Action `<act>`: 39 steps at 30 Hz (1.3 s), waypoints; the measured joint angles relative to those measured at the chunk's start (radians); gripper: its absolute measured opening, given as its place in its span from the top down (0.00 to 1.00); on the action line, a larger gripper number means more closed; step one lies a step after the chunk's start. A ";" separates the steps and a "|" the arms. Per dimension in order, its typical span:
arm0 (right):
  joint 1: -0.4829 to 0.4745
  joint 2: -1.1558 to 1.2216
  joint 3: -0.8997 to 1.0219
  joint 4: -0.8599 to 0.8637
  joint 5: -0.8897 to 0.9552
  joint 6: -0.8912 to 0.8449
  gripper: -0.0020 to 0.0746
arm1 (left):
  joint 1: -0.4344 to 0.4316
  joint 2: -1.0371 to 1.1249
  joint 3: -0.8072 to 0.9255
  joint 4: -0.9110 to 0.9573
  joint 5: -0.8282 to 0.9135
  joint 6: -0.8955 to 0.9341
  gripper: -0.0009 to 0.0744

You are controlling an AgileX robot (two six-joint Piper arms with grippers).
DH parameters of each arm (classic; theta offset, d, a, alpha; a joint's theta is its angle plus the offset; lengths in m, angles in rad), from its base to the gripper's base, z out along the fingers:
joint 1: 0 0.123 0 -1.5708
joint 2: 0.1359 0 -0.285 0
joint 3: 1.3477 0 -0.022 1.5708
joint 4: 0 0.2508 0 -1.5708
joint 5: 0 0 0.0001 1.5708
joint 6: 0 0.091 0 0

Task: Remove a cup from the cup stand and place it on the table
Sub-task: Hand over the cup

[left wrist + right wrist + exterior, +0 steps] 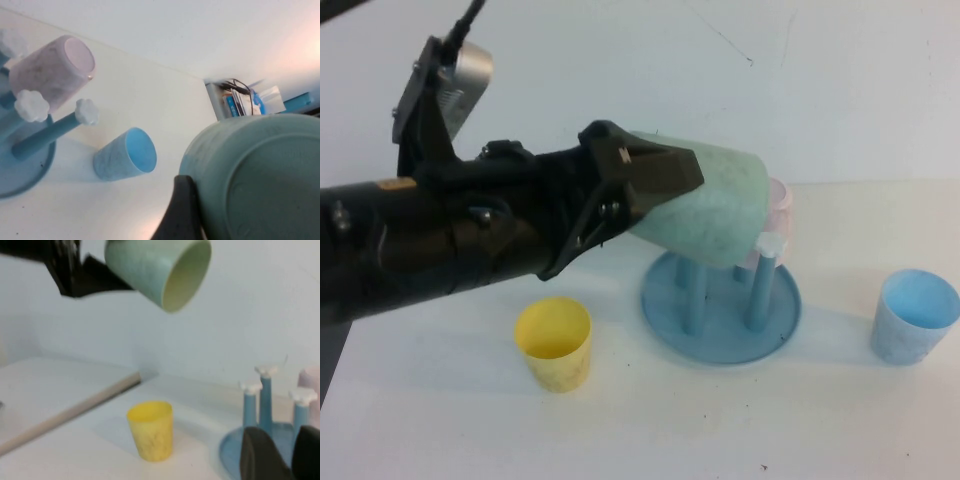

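Observation:
My left gripper (665,198) is shut on the mint-green cup (715,205) and holds it on its side in the air, above and just left of the cup stand (720,335). One black finger (180,210) presses the cup's wall (260,180) in the left wrist view. The right wrist view shows the cup (155,267) high up, its mouth open toward that camera. The stand is a round blue tray with white-knobbed pegs, and a pale pink cup (778,205) hangs on a far peg. My right gripper (292,455) is part open and empty, low near the stand's tray (232,450).
A yellow cup (555,342) stands upright on the white table (440,420) left of the stand. A light blue cup (913,315) stands upright to the stand's right. A shelf with books (240,100) lies beyond the table's far edge.

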 joint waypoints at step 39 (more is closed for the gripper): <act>0.055 1.300 -0.724 0.020 0.601 -0.555 0.35 | 0.327 0.366 0.000 -0.604 0.570 0.379 0.24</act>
